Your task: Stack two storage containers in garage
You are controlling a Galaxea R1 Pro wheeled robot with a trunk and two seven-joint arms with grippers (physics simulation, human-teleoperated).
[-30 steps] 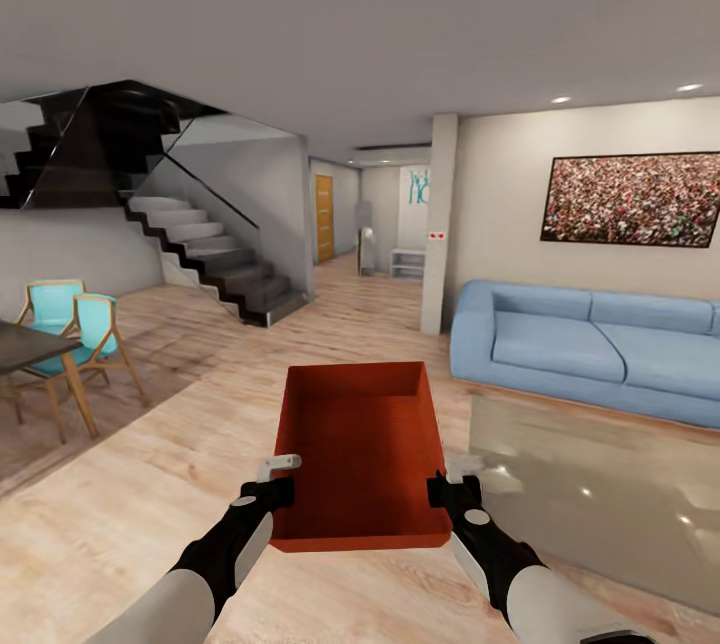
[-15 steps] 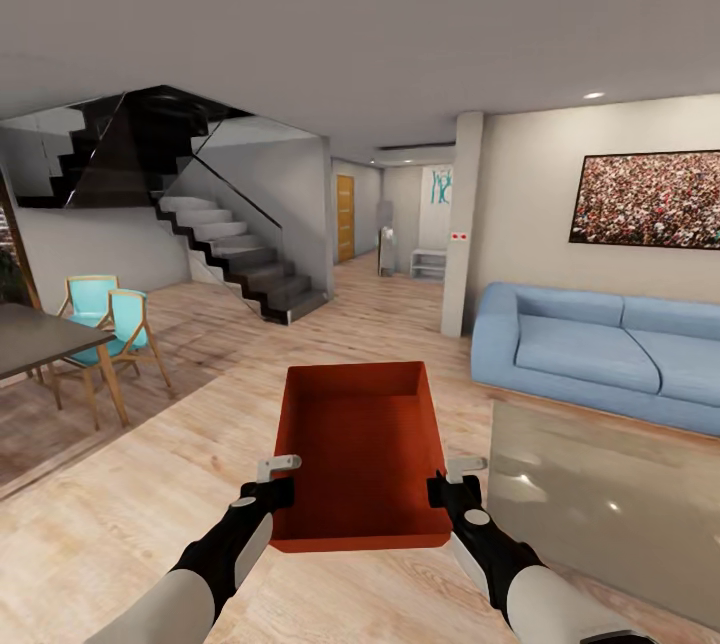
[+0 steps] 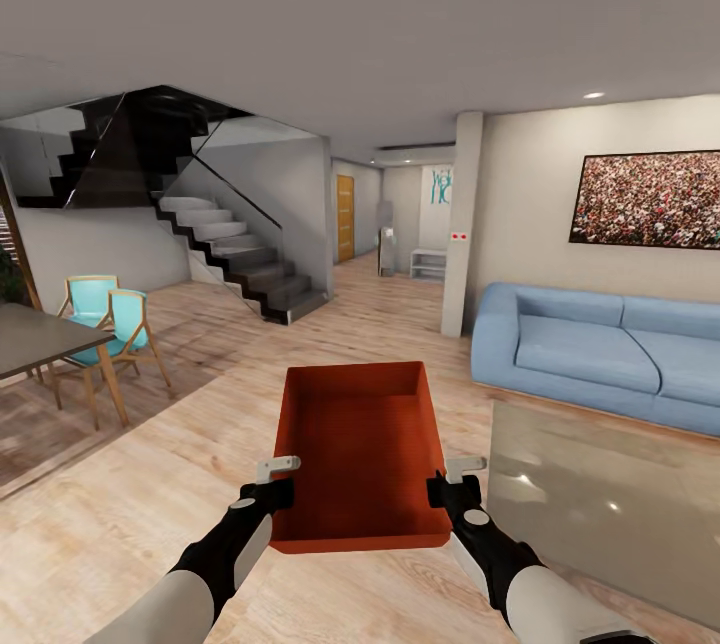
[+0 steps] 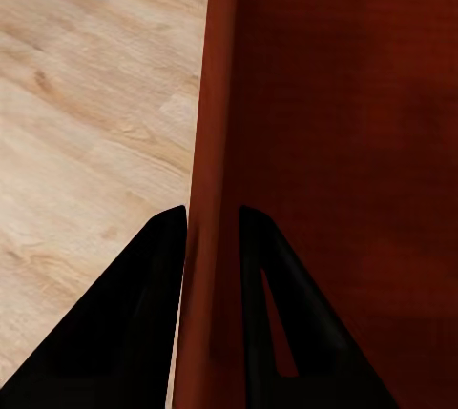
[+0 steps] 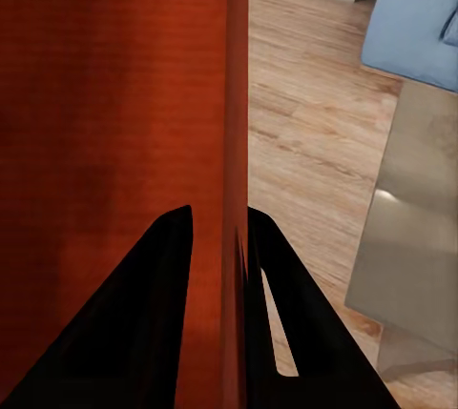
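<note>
One orange-red storage container [image 3: 360,439] hangs level in front of me above the living room's light wood-plank floor [image 3: 150,484]. My left gripper [image 3: 277,482] is shut on its left wall near the close corner. My right gripper [image 3: 452,482] is shut on the right wall opposite. In the left wrist view the left gripper [image 4: 212,211] has one black finger on each side of the container wall [image 4: 215,94]. The right wrist view shows the right gripper [image 5: 219,209] clamping the container wall [image 5: 237,66] the same way. The bin is empty. The second container and the garage are out of view.
A blue sofa [image 3: 600,349] and a glass coffee table [image 3: 600,504] stand at the right. A dark dining table [image 3: 40,334] with turquoise chairs [image 3: 110,324] is at the left. Ahead are a staircase [image 3: 245,269], a pillar [image 3: 458,224] and a hallway with a wooden door [image 3: 345,219].
The whole picture slid to the right a second ago as the camera turned left, then settled. The container and both grippers kept their places relative to me.
</note>
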